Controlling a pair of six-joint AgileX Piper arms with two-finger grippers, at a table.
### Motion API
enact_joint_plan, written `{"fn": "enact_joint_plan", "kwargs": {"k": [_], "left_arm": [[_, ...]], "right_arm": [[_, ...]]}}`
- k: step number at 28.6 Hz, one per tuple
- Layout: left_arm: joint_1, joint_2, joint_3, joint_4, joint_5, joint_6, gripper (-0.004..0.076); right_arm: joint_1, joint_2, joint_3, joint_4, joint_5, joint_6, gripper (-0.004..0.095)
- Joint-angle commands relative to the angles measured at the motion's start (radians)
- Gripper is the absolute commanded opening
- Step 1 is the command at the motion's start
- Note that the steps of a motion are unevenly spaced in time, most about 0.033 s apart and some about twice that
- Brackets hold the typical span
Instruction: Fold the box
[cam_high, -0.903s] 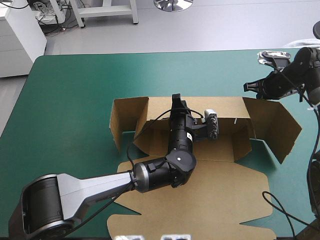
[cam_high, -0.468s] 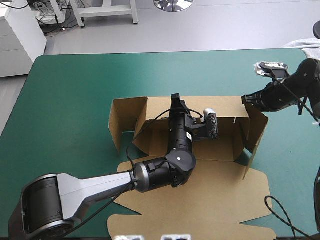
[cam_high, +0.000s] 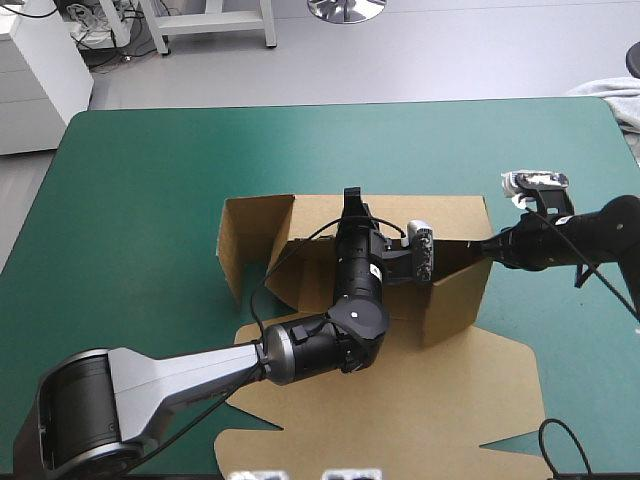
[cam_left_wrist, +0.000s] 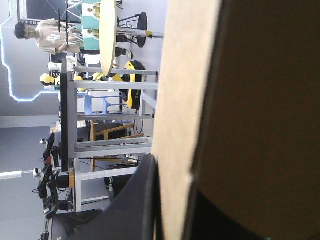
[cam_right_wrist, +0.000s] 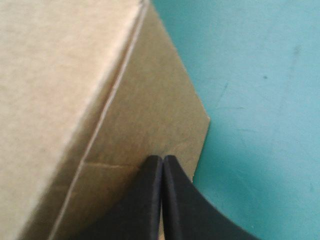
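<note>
Brown box (cam_high: 452, 292): I see my left gripper (cam_left_wrist: 172, 172) clamped on its far wall, my right gripper (cam_right_wrist: 163, 167) fingers together against its right flap.

The table (cam_high: 150, 170), a broad rectangle under a teal-green cover, carries a brown box (cam_high: 450, 390) of cut board near its middle. The box's wide lid panel lies flat toward the near edge, and its walls stand raised behind it. A pale crumpled cloth (cam_high: 608, 92) lies at the far right corner.
</note>
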Motion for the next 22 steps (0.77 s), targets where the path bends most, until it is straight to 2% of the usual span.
{"fn": "enact_joint_plan", "kwargs": {"k": [1,7,15,18,21,22], "left_arm": [[-0.005,-0.048,-0.024,-0.018,-0.014,0.007,-0.001],[-0.005,-0.048,-0.024,-0.026,-0.011,0.007,-0.001],[-0.005,-0.048,-0.024,-0.026,-0.038,0.005,-0.001],[-0.005,-0.048,-0.024,-0.027,-0.038,0.005,-0.001],[-0.005,-0.048,-0.024,-0.027,-0.038,0.003,-0.001],[-0.005,-0.048,-0.024,-0.027,-0.038,0.003,-0.001]], "right_arm": [[-0.004,-0.09,0.078,0.175,-0.111,-0.117,-0.0019],[-0.004,-0.183,0.189,0.218,-0.193,-0.218,-0.0019],[-0.004,-0.247,0.228,0.237,-0.161,-0.332,0.001],[-0.004,-0.259,0.228,0.237,-0.155,-0.332,0.0125],[-0.004,-0.259,0.228,0.237,-0.12,-0.337,0.0304],[-0.004,-0.259,0.228,0.225,-0.077,-0.351,0.039]]}}
